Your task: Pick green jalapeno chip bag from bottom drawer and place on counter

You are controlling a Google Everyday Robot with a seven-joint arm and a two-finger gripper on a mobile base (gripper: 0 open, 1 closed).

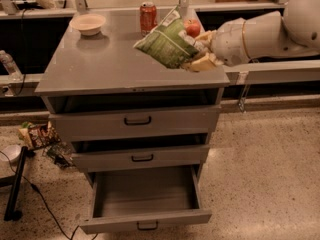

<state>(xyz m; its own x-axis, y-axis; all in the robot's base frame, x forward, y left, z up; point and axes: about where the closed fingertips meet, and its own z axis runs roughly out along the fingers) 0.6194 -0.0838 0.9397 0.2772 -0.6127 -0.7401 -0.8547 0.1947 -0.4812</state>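
Risks, left to right. The bowl (88, 23) sits at the 10 o'clock corner of the tabletop (100, 66), well apart from the load, and we judge it safe. The soda can (148, 17) stands upright at 12 o'clock, just beside the upper left corner of the green jalapeno chip bag (165, 41). A leftward swing or a careless descent could clip the can and tip it. The apple (192, 27) lies at 1 o'clock, partly hidden behind the bag and close to the wrist, so a forward reach could nudge it and set it rolling. The bag hangs over the 3 o'clock side of the tabletop, near the right edge. If released too far right, it could slide off to the floor. We also note the hold is on one edge of crumpled foil, which could slip if the arm jerks.

The pincer (198, 49) is at 3 o'clock of the bag, above the right front of the tabletop. Its fingers (204, 62) are clamped on the bag's right edge, only narrowly parted by the foil between them. They touch nothing else. Whether the bag's lower tip touches the surface, we cannot tell.

The bottom drawer (145, 219) stands pulled out at 6 o'clock, with the bag out of it.
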